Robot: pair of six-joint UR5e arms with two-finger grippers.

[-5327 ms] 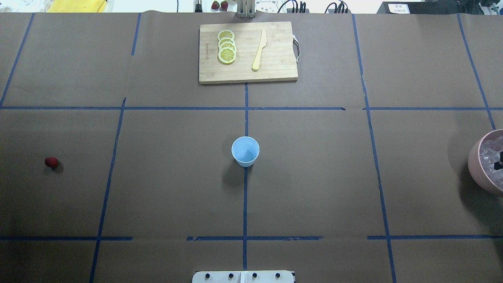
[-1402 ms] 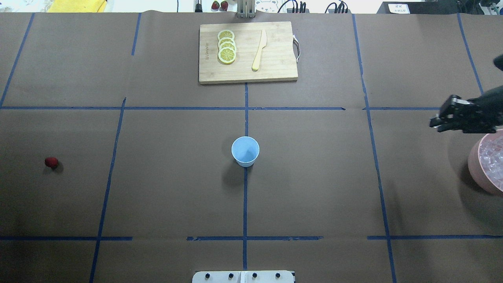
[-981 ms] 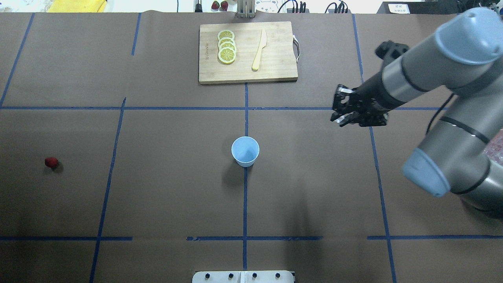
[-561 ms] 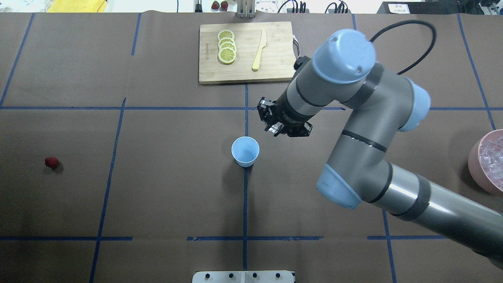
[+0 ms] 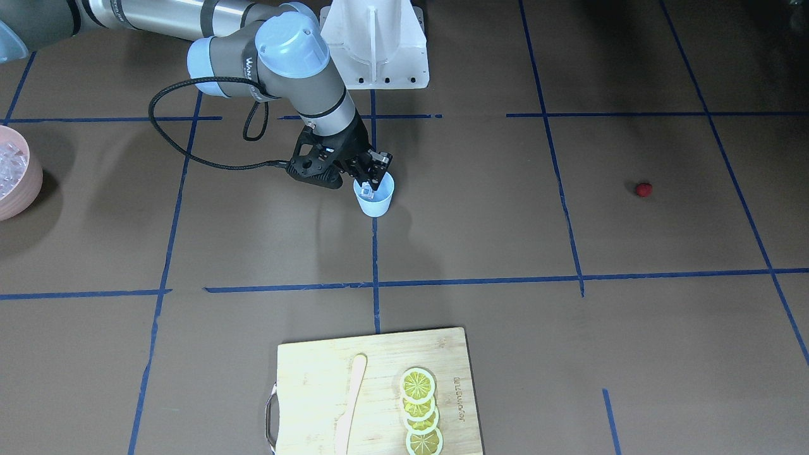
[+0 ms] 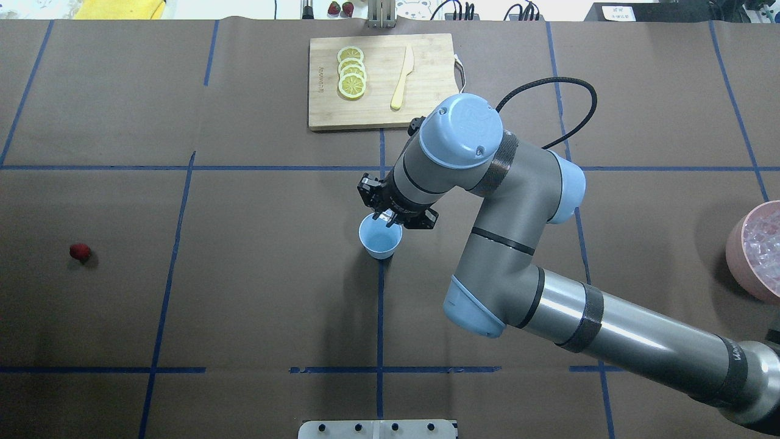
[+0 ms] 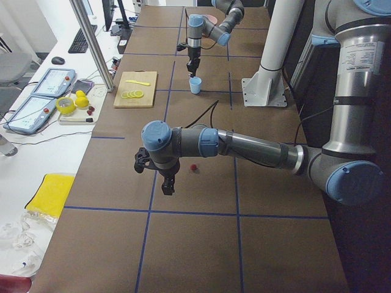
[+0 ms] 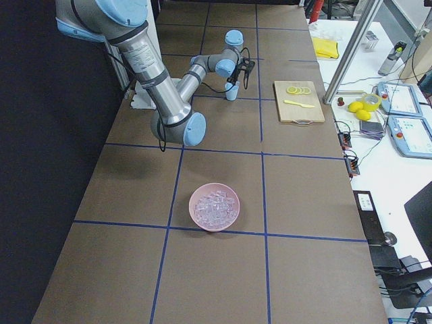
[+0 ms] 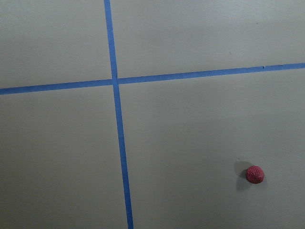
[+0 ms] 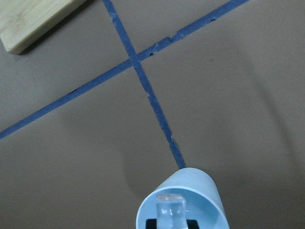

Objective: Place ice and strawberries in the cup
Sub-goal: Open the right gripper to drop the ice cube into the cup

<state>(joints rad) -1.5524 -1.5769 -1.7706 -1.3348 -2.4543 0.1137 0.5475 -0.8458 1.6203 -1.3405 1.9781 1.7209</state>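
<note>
Right gripper (image 5: 368, 183) pinches an ice cube (image 10: 170, 212) just above the mouth of the light-blue cup (image 6: 381, 244).

The cup stands upright on a blue tape line (image 6: 380, 317) on the brown paper that covers the table (image 6: 244, 292). More ice fills the pink bowl (image 6: 734, 259) at the robot's right end, well apart from the cup. The strawberry (image 5: 643, 189) lies alone on the paper toward the left end, and the left gripper (image 7: 168, 188) hangs near it; whether its fingers are parted cannot be told. At the table's far edge sits a cutting board (image 6: 384, 116) with lemon slices (image 6: 351, 73) and a pale knife (image 6: 402, 79). Beyond it, a white bench (image 7: 36, 152) carries two teach pendants (image 7: 46, 82), a keyboard (image 7: 79, 39) and a yellow cloth (image 7: 49, 192).
</note>
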